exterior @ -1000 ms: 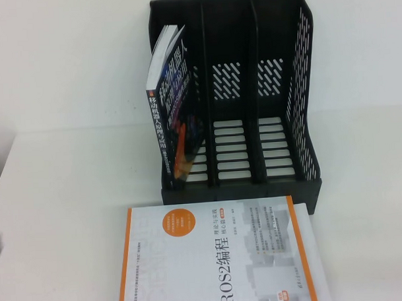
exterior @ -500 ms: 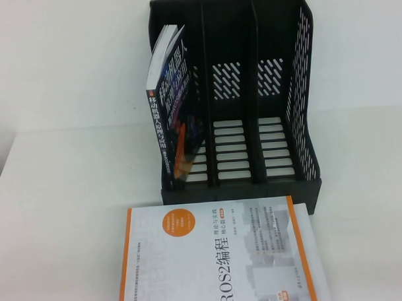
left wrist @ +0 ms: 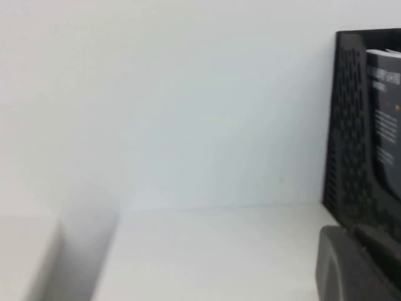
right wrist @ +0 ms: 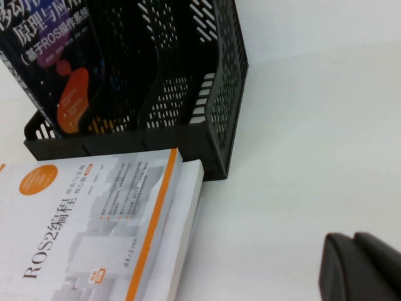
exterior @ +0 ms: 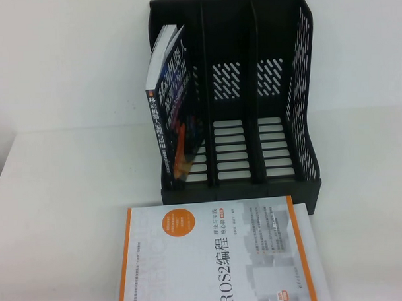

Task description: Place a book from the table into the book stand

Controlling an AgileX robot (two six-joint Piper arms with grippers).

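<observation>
The dark navy book [exterior: 173, 112] with white title and orange blob stands in the leftmost slot of the black book stand [exterior: 252, 89], leaning to the left against the stand's side wall. Neither arm shows in the high view. My left gripper [left wrist: 351, 237] is shut with nothing in it, high over the white table [exterior: 70, 195], left of the stand [left wrist: 351, 125], where the book [left wrist: 385, 113] shows. My right gripper [right wrist: 352, 239] is shut and empty, off to the right of the stand [right wrist: 219, 106], apart from the book [right wrist: 56, 69].
A white, orange-bordered ROS2 book [exterior: 218, 255] lies flat on the table in front of the stand, nearly touching its base; it shows in the right wrist view too [right wrist: 88, 232]. The stand's middle and right slots hold nothing. A white wall stands behind.
A faint dark blur at the high view's lower left edge a second ago is gone. The book and stand have not moved.
</observation>
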